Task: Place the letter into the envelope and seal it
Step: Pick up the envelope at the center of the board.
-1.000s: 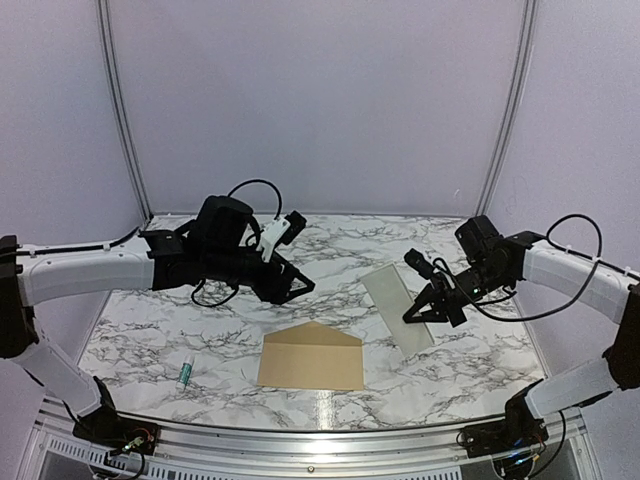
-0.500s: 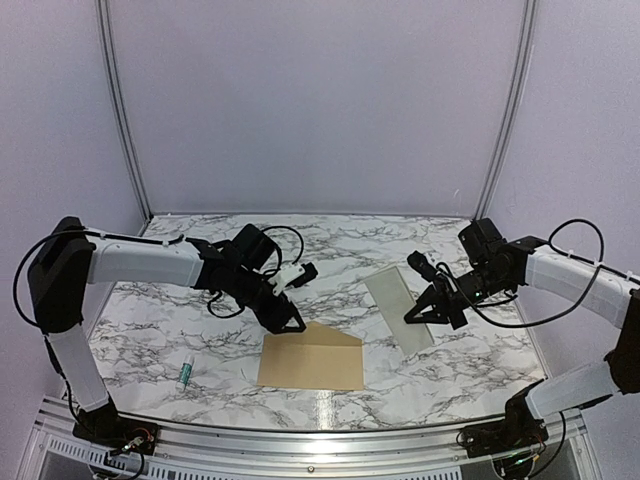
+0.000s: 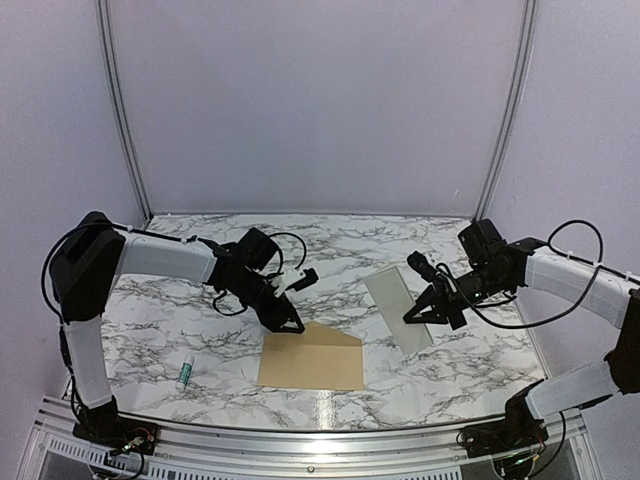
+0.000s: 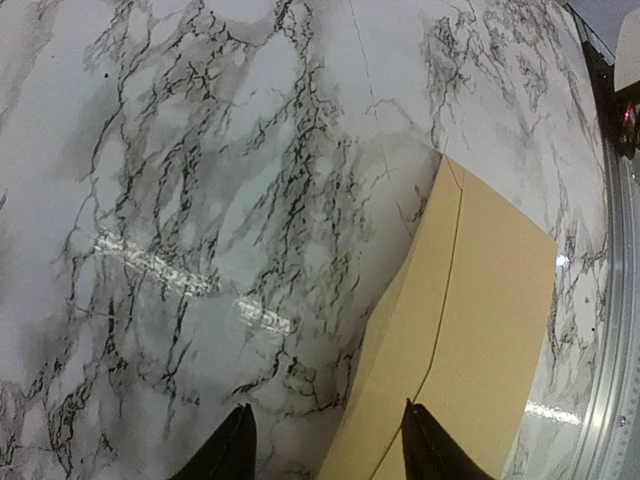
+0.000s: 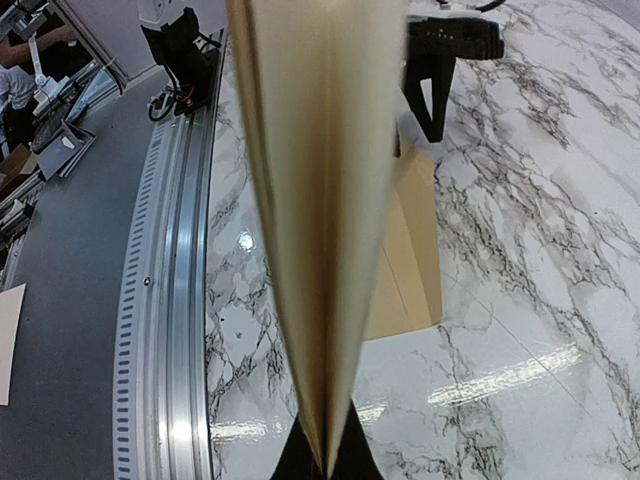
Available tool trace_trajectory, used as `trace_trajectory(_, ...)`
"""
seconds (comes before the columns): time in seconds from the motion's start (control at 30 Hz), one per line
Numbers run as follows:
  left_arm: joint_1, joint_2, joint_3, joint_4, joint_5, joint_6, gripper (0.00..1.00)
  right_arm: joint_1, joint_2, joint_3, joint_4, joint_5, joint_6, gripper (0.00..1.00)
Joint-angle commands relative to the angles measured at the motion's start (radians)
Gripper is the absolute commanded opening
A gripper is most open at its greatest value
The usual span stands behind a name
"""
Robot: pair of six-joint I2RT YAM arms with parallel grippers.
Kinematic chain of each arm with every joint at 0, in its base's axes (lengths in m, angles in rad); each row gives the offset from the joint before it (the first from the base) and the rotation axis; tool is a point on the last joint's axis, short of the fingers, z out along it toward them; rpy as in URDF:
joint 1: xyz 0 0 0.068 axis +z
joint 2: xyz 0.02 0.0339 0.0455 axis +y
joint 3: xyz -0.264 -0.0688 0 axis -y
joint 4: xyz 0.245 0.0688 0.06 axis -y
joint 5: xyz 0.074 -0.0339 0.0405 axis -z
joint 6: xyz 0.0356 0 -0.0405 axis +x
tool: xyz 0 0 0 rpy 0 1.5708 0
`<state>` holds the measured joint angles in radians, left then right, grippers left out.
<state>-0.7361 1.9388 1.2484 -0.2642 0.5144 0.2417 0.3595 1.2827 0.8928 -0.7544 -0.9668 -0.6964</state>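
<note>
The tan envelope [image 3: 311,358] lies flat on the marble table near the front centre, its triangular flap [image 3: 318,333] pointing to the back. My left gripper [image 3: 288,323] is low at the flap's left edge. In the left wrist view it [image 4: 328,445] is open, one fingertip [image 4: 238,442] over bare marble and the other over the envelope [image 4: 480,330]. My right gripper [image 3: 425,312] is shut on the letter [image 3: 397,305], a pale folded sheet held off the table right of the envelope. In the right wrist view the letter [image 5: 320,200] rises edge-on from the gripper [image 5: 325,455].
A small white-and-green glue stick [image 3: 185,372] lies at the front left of the table. A metal rail [image 3: 320,435] runs along the near edge, also seen as the rail [image 5: 170,300] in the right wrist view. Pale purple walls close the back and sides.
My left arm has come down and forward from above the table's middle to the envelope flap's left edge, and its jaws have narrowed a little. The right arm and letter have barely moved.
</note>
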Motion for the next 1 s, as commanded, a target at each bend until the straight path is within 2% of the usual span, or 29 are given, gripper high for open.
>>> trace_trajectory(0.0, 0.003, 0.037, 0.031, -0.02, 0.084, 0.036, 0.5, -0.01, -0.005, 0.001, 0.021, -0.022, 0.003, 0.0)
trace_trajectory(0.17, 0.003, 0.081, 0.059, -0.02, 0.117, 0.042, 0.44, -0.01, 0.0, 0.001, 0.022, -0.02, 0.004, 0.0)
trace_trajectory(0.4, 0.003, 0.111, 0.086, -0.025, 0.197, 0.042, 0.22, -0.011, 0.009, 0.002, 0.023, -0.016, 0.008, 0.0)
trace_trajectory(0.6, 0.003, 0.115, 0.08, -0.042, 0.22, 0.046, 0.12, -0.01, 0.016, 0.004, 0.022, -0.017, 0.008, 0.0)
trace_trajectory(0.67, 0.003, 0.114, 0.078, -0.049, 0.216, 0.05, 0.11, -0.01, 0.016, 0.005, 0.022, -0.017, 0.006, 0.0)
trace_trajectory(0.8, 0.003, 0.11, 0.072, -0.053, 0.171, 0.066, 0.22, -0.01, 0.018, 0.006, 0.018, -0.019, 0.003, 0.0)
trace_trajectory(0.97, 0.004, 0.124, 0.079, -0.059, 0.189, 0.067, 0.15, -0.01, 0.015, 0.006, 0.015, -0.02, -0.001, 0.0)
